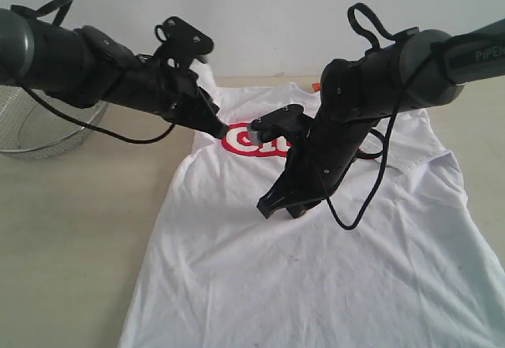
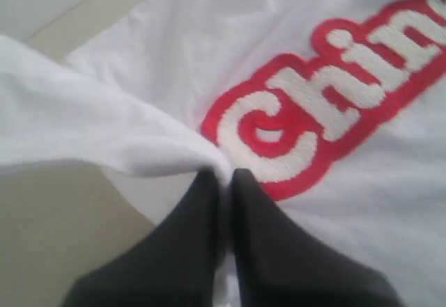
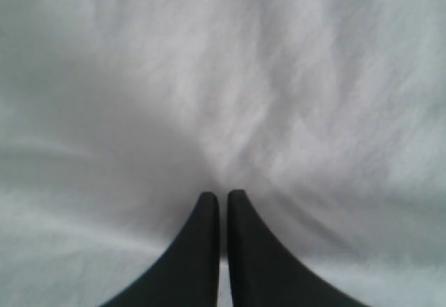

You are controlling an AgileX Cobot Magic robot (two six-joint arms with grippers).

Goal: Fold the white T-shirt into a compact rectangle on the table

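The white T-shirt (image 1: pixel 316 277) lies chest-up on the table (image 1: pixel 71 230), with its red-outlined lettering (image 2: pixel 327 105) and orange neck tag (image 1: pixel 315 87) at the far end. My left gripper (image 1: pixel 223 129) is shut on a raised fold of the shirt's left sleeve (image 2: pixel 104 126), just beside the first letter; in the left wrist view its tips (image 2: pixel 223 176) pinch white cloth. My right gripper (image 1: pixel 282 206) is down on the shirt's middle, below the lettering. Seen from the right wrist, it (image 3: pixel 223 195) is shut with wrinkles gathering at its tips.
A round wire-mesh basket (image 1: pixel 39 131) stands at the far left, partly behind the left arm. Bare tabletop runs along the shirt's left side. A black cable (image 1: pixel 371 186) hangs from the right arm over the shirt.
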